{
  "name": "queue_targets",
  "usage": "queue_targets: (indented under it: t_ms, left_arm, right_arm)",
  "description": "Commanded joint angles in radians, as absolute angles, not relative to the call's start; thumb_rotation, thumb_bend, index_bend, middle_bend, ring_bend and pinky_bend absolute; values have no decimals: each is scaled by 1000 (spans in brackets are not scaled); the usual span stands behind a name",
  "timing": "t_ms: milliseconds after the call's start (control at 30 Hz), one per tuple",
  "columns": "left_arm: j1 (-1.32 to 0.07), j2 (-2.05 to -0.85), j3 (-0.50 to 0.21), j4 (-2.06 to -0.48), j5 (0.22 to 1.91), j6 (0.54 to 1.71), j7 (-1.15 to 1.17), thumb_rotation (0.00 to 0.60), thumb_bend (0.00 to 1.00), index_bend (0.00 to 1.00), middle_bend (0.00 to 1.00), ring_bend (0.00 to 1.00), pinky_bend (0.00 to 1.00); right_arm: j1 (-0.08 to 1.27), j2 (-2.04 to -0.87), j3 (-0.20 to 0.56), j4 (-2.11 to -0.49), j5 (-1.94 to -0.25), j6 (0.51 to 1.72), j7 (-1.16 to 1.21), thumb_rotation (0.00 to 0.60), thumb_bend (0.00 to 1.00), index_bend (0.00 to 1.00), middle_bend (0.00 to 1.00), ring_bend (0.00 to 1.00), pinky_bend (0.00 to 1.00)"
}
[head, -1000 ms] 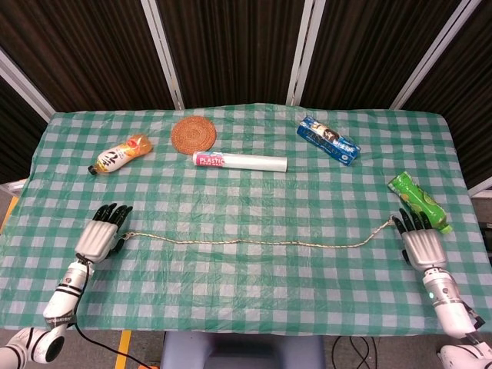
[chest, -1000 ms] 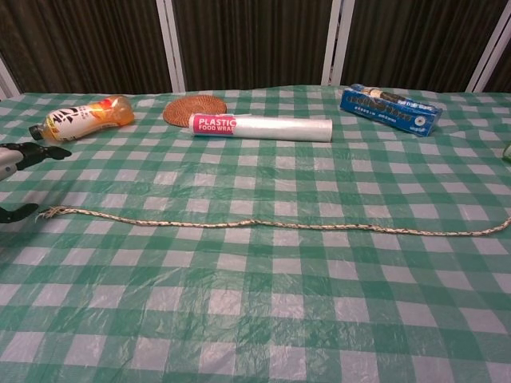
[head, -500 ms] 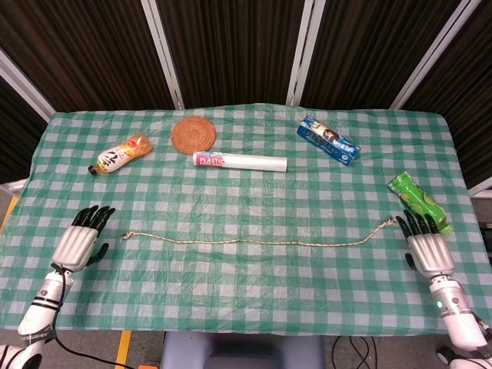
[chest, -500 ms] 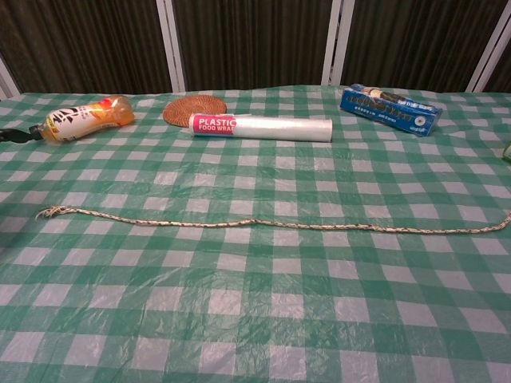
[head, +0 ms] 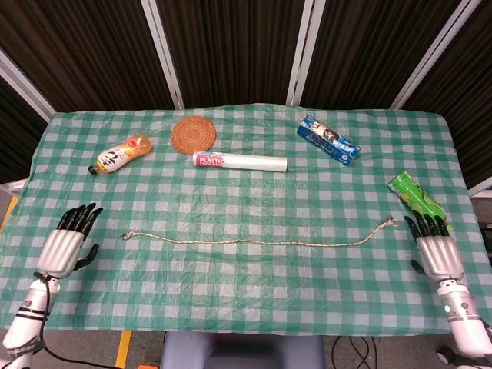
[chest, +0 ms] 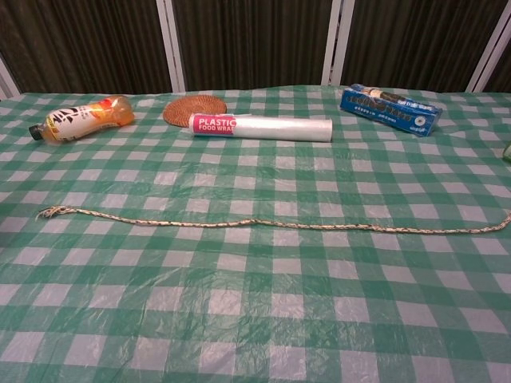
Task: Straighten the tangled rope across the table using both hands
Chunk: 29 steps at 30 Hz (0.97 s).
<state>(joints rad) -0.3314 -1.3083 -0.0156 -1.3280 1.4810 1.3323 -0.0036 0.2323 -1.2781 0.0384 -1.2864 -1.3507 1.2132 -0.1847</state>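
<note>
A thin beige rope (head: 261, 243) (chest: 263, 224) lies nearly straight across the green checked tablecloth, its frayed left end near the left side and its right end curling up slightly. My left hand (head: 65, 244) hovers at the table's left edge, well left of the rope's end, fingers apart and holding nothing. My right hand (head: 434, 247) hovers at the right edge, just right of the rope's other end, also empty with fingers spread. Neither hand shows in the chest view.
At the back lie an orange drink bottle (head: 119, 154), a round woven coaster (head: 192, 134), a plastic food wrap roll (head: 240, 161) and a blue packet (head: 328, 141). A green packet (head: 417, 201) lies just beyond my right hand.
Both hands let go of the rope's ends and drew back outward toward the table edges. The rope stays stretched out where it lay.
</note>
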Motion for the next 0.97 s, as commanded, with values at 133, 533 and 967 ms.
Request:
queue_targets:
  t_ms: [133, 533, 967]
  left_arm:
    - [-211, -1224, 31, -1417, 1532, 1489, -43, 600, 435, 0, 0, 0, 72]
    - [-96, -1173, 52, -1463, 1526, 1583, -44, 600, 431, 0, 0, 0, 47]
    - [-79, -1179, 26, -1460, 1531, 1587, -22, 600, 420, 0, 0, 0, 47]
  right_arm:
    - [146, -1225, 27, -1386, -1448, 1409, -139, 600, 313, 0, 0, 0, 0]
    - [66, -1211, 13, -1450, -1508, 1546, -138, 600, 313, 0, 0, 0, 0]
    - [71, -1209, 14, -1454, -1505, 1499, -151, 600, 313, 0, 0, 0, 0]
